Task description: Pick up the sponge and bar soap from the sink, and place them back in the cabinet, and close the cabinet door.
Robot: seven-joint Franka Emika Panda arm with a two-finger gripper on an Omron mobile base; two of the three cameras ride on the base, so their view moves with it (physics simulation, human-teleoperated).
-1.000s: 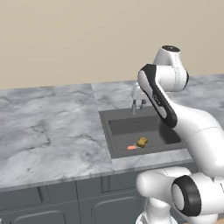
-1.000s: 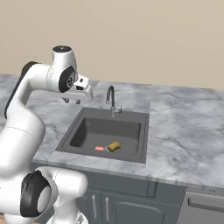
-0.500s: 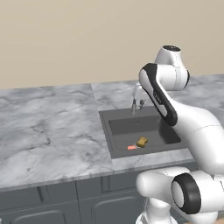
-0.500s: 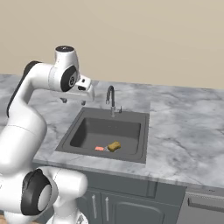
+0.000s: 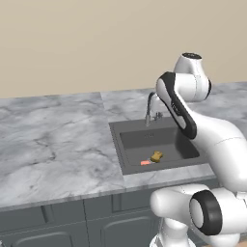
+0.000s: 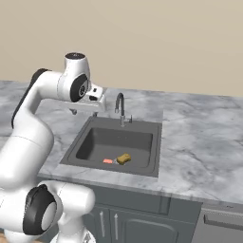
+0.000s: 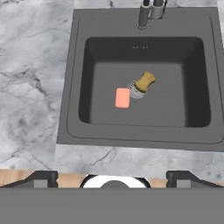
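Hand view looks straight down into the sink [image 7: 74,87], where both things wait on the dark floor. The sponge [image 7: 145,81] lies a little past the middle toward 1 o'clock, half over the round drain [image 7: 136,89]. The bar soap [image 7: 122,97] lies flat at about 7 o'clock from the sponge, near it but apart. Nothing is lifted yet, so I judge the task is at its very start: two picks, two placings and the door are all left.

The gripper [image 6: 86,110] hangs high over the counter [image 6: 199,142], beside the basin's left rim in the right base view. It carries nothing; whether its jaws are spread or closed I cannot tell.

The faucet [image 7: 148,11] stands at 12 o'clock on the back rim. The basin walls are steep, but both things sit well away from them, so a straight descent has room.
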